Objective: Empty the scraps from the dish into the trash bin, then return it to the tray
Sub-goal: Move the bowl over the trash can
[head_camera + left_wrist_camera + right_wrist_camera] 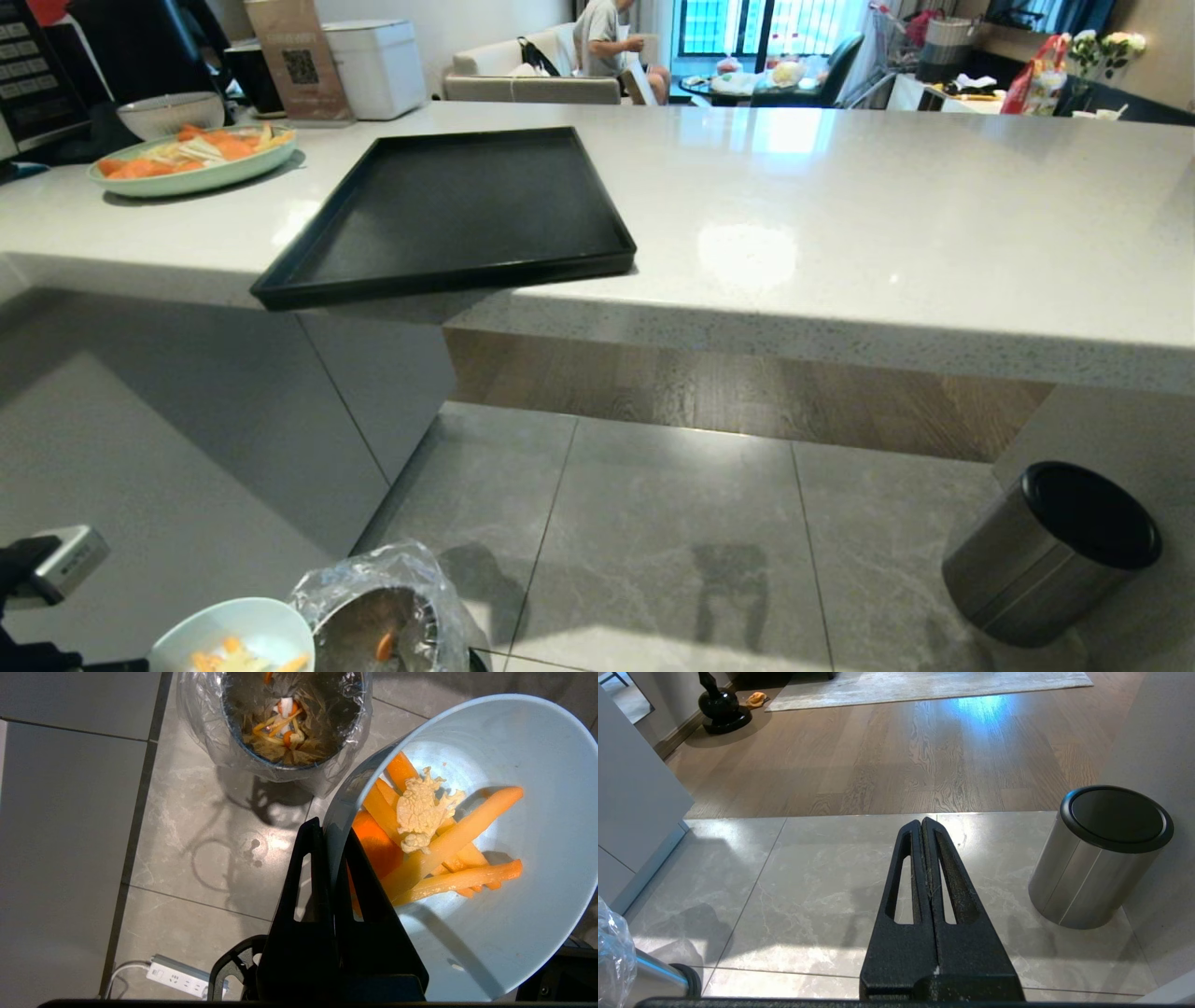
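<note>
My left gripper (331, 828) is shut on the rim of the dish (514, 933), a pale-blue bowl held low over the floor, one finger inside the wall and one outside. Orange and yellow scraps (448, 844) lie inside it with a pale crinkled piece on top. The dish (252, 627) hangs just left of the trash bin (387, 621), a shiny bin with a clear bag over its rim (210, 732) and some scraps at its bottom. The black tray (448, 210) sits bare on the counter, one corner past the edge. My right gripper (923, 822) is shut and holds nothing, above the floor tiles.
A steel cylinder bin with a black lid (1050, 555) stands on the floor at the right. A pale-green plate of orange slices (191, 159) sits at the counter's far left. A white power strip (184, 982) lies on the floor by my left arm. A person sits far behind.
</note>
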